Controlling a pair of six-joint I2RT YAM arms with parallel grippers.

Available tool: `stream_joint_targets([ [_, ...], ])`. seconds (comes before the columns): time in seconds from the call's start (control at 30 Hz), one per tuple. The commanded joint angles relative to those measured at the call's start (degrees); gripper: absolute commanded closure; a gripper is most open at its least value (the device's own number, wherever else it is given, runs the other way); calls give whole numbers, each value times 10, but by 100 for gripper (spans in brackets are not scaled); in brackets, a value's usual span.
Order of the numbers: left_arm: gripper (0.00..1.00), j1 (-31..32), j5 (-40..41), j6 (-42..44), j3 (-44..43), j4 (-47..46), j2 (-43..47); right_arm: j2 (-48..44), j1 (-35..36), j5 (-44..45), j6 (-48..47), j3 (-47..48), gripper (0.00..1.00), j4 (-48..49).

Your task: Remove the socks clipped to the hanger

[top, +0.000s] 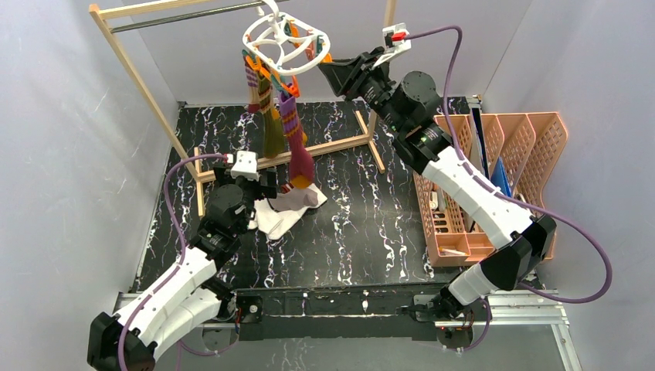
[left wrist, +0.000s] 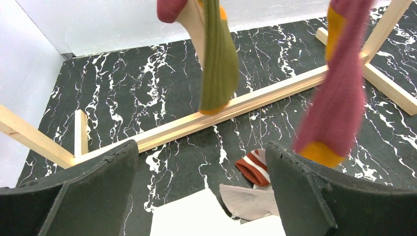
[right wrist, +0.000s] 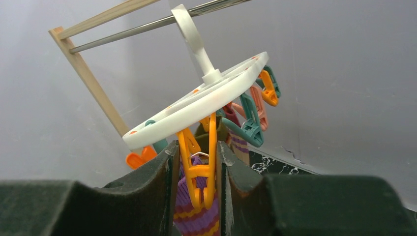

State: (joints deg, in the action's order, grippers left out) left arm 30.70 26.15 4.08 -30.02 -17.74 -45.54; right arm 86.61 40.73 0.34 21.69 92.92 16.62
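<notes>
The white oval hanger point(top: 282, 39) hangs tilted from the rack's metal rod, with orange, teal and pink pegs. Three socks dangle from it: a purple striped one point(top: 293, 127), an olive one point(top: 273, 133) and a striped one point(top: 252, 83). My right gripper point(right wrist: 196, 169) is shut on an orange peg point(right wrist: 200, 164) under the hanger ring point(right wrist: 196, 105), and the purple striped sock point(right wrist: 196, 219) hangs from other pegs farther left. My left gripper point(left wrist: 201, 196) stands open low over the table, above a white sock point(left wrist: 196, 219), a tan sock point(left wrist: 248, 199) and a rust striped cuff point(left wrist: 255, 167).
The wooden rack point(top: 139, 77) stands at the back, its base bar point(left wrist: 236, 105) crossing in front of the left gripper. Orange plastic baskets point(top: 494, 178) line the right side. Grey walls close in on left and right. Dropped socks point(top: 286, 209) lie mid-table.
</notes>
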Motion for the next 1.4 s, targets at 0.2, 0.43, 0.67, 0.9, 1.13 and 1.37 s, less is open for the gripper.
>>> stream_joint_targets([
  [0.2,2,-2,21,10,21,-3,30,0,-46,0,12,37,96,-11],
  [0.43,2,-2,26,17,29,-8,29,19,-75,-23,14,56,96,-17],
  [0.67,2,-2,32,22,35,-17,26,45,-106,-28,18,80,97,-34],
  [0.9,2,-2,36,22,44,-17,38,61,-126,-7,15,95,99,-55],
  [1.13,2,-2,36,27,44,-21,40,94,-141,-6,10,140,99,-85],
  [1.37,2,-2,37,35,39,-39,25,135,-148,-6,-1,183,99,-105],
])
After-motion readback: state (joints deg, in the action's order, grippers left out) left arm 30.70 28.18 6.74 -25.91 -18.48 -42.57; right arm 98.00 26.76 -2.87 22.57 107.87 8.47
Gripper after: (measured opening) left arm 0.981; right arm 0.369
